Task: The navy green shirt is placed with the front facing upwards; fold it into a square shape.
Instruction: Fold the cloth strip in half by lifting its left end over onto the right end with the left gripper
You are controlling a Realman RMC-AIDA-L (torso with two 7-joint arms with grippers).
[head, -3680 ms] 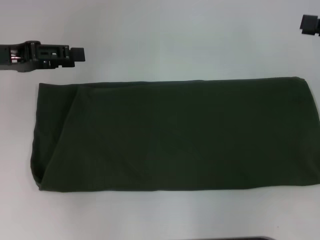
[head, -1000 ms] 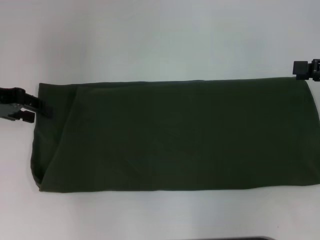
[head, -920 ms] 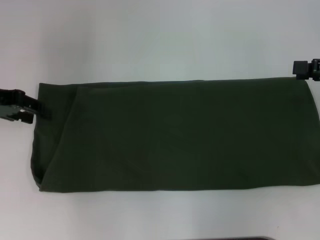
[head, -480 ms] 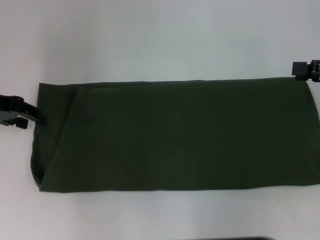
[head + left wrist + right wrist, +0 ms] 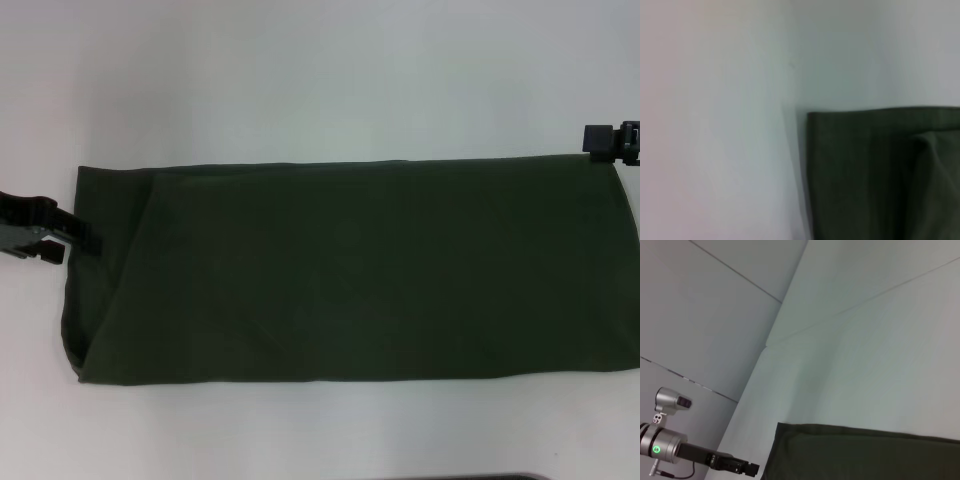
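A dark olive-green cotton shirt (image 5: 350,270), folded into a long band, lies flat on the white table (image 5: 320,70). The left tool (image 5: 72,240) has dropped to its left edge, the right tool (image 5: 600,140) to its far right corner; both tools are part open. A crosswise fold looks imminent.

left gripper (image 5: 72,237) low, right gripper (image 5: 600,141) raised
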